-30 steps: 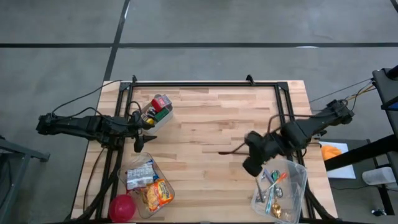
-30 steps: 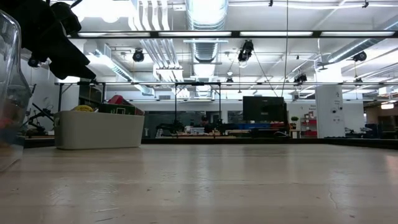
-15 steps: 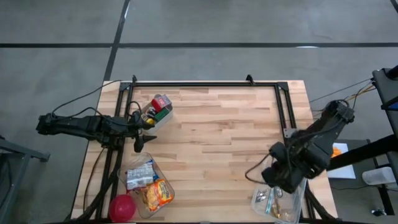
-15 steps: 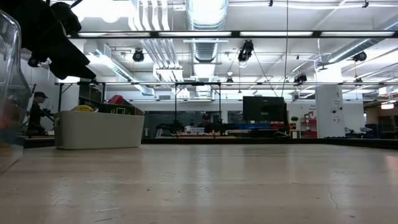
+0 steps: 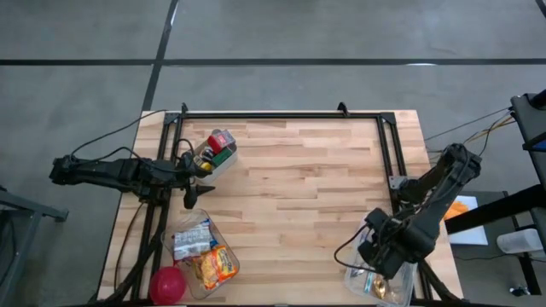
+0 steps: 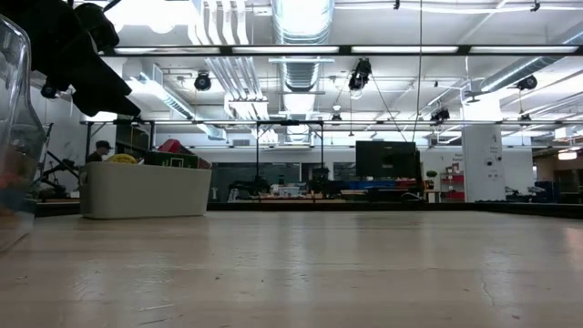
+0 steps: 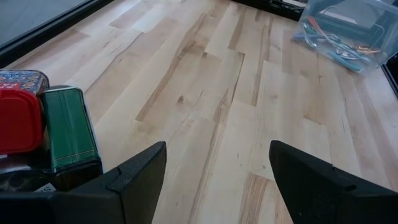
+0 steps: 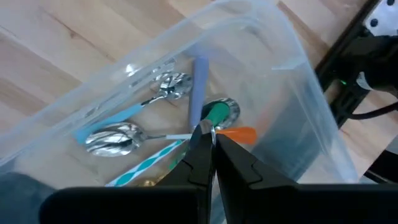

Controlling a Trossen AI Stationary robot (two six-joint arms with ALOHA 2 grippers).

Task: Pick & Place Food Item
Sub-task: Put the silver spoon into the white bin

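Food packets (image 5: 205,256) lie in a clear bin (image 5: 223,241) at the table's near left, beside a red ball (image 5: 168,284). A green tin (image 7: 68,134) and a red-lidded can (image 7: 18,118) stand in a white bin (image 5: 223,164) at the far left. My left gripper (image 7: 214,158) hangs open next to that bin with nothing between its fingers. My right gripper (image 8: 209,138) is shut and points down over a clear utensil bin (image 5: 408,243) at the near right, with nothing seen between its fingers.
In the utensil bin (image 8: 292,68) lie spoons (image 8: 115,138), an orange-handled piece (image 8: 239,134) and other cutlery. A black frame (image 5: 281,115) runs along the table's far edge and both sides. Bare wood (image 5: 290,188) spans the table's middle.
My right gripper has swung from the table's middle right toward the near right corner and down. It has tipped to point straight down over the utensil bin, rolling as it went, and has stayed shut.
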